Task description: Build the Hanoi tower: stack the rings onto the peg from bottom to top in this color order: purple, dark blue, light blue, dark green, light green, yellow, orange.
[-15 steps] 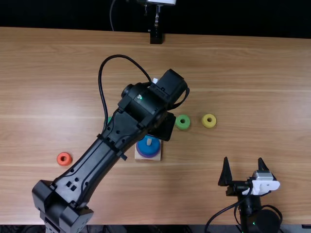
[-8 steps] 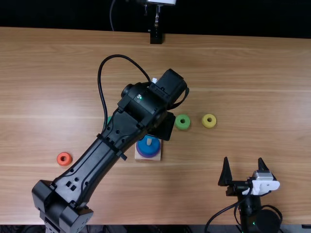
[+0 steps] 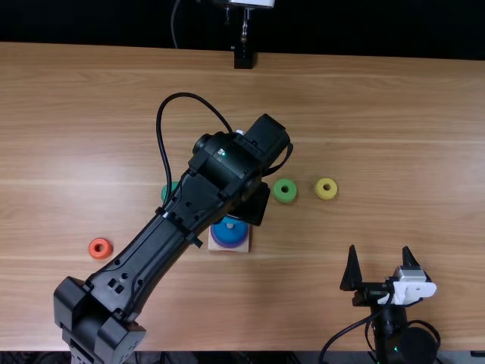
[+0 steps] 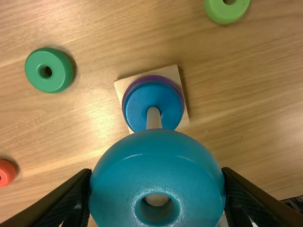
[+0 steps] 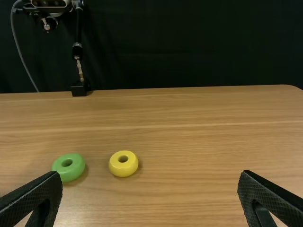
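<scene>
Looks like step three imo: left jaws have the light blue ring (image 4: 156,156) gripped near the peg (image 4: 153,118), right jaws gape empty, so center it, then lower onto the dark blue ring (image 4: 137,106).

I have the light blue ring (image 4: 156,156) pinched in my left hand (image 3: 251,206), and it covers part of my view of the peg (image 4: 154,119), though I can't tell whether the two touch. The peg rises from a square wooden base (image 4: 174,74) on the desk (image 4: 85,132), with the purple ring (image 4: 151,78) around it underneath and the dark blue ring (image 4: 137,111) on top of that. Off to the base's far left lies the dark green ring (image 4: 37,71), to its far right the light green ring (image 4: 218,13), and well apart on the left the orange ring (image 4: 8,171).
</scene>
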You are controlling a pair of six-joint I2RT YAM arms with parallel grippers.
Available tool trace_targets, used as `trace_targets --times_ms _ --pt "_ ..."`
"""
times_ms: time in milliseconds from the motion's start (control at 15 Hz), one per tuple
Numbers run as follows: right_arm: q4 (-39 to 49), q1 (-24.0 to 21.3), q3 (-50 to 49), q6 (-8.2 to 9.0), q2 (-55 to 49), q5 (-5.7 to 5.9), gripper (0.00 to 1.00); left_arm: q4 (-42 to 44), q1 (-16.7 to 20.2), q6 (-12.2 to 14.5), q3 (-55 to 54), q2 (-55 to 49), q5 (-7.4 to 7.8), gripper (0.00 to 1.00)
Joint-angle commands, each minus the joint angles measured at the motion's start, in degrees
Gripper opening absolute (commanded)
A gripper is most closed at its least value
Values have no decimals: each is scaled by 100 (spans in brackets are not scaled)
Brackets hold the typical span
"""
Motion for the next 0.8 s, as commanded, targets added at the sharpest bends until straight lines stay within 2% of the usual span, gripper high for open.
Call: trace_targets --times_ms 0,67,133,200,267,467,533,733 --pt "41 -55 -86 17 -73 -45 100 -5 26 -12 -59 88 35 0" --pt "41 -55 -86 17 -73 -45 100 48 26 -2 -59 88 35 11" --pt "41 -55 -86 17 -73 -45 100 79 26 9 -59 88 35 43" --pt "41 -55 -86 7 -73 -45 100 90 26 9 -59 88 35 79" --pt "41 -55 -86 17 -73 -45 100 90 35 -2 -68 79 45 100" --pt "41 -55 -86 7 -73 -45 100 100 62 9 -77 53 172 100" --pt "41 -55 -86 17 -73 -45 100 100 79 9 -68 44 172 100" --pt "41 -55 -86 17 -73 -45 100 396 439 20 11 26 172 100"
